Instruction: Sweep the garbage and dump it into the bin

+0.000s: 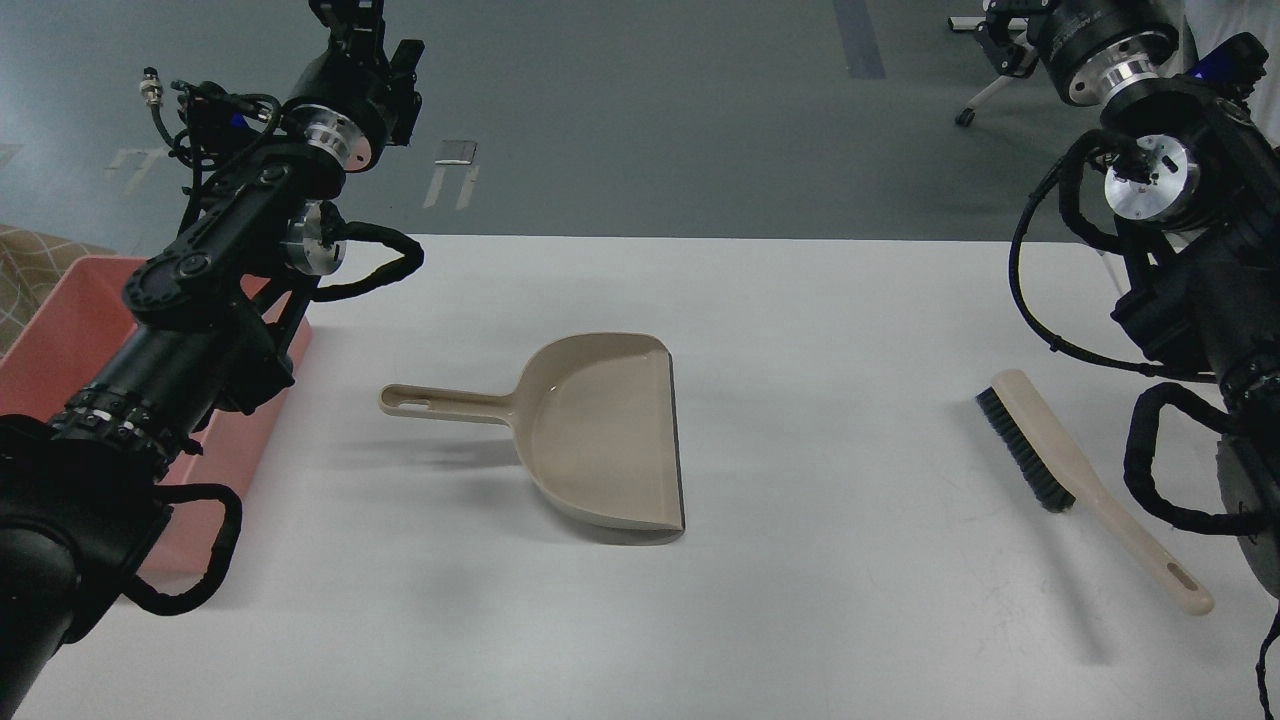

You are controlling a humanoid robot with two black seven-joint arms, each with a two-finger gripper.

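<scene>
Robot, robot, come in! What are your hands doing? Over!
Left hand raised, holding nothing, open or shut unclear. Right hand also raised. Dustpan and brush untouched on table. No garbage visible. Pink bin at left, behind arm.

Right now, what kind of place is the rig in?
Probably a robotics lab or test room: a plain white tabletop staged with a beige plastic dustpan and a beige black-bristled brush, bare grey floor behind, and a wheeled equipment stand at the far right.
</scene>
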